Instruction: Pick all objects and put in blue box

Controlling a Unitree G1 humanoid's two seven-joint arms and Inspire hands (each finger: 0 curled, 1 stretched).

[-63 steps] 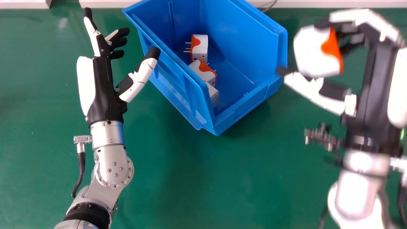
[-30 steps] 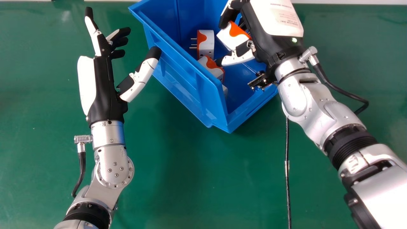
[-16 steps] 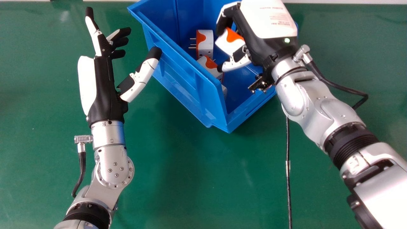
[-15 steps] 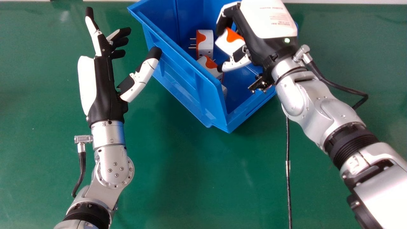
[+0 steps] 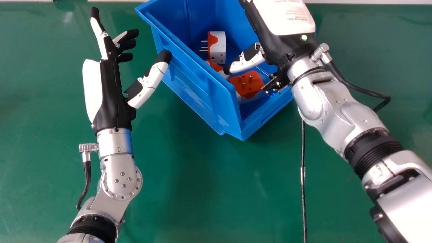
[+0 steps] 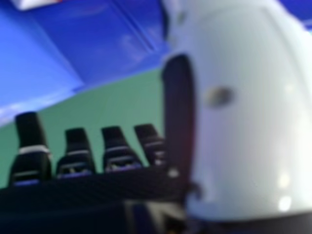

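The right hand point(image 5: 277, 45) is open over the box point(image 5: 202, 92), which contains 4 plugs point(image 5: 220, 48); the left hand point(image 5: 110, 91) is open just beside it.

Box point(image 5: 199, 89): solid blue
Far adapter point(image 5: 220, 47): white, wavy orange patch
Near adapter point(image 5: 248, 88): orange face, white body
Left robot hand point(image 5: 109, 94): black/white
Right robot hand point(image 5: 285, 27): black/white
Worktop point(image 5: 202, 185): green
Cable point(image 5: 303, 202): black

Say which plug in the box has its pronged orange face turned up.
The rightmost plug in the head view, prongs up; the rearmost plug points its prongs left, others are partly hidden.
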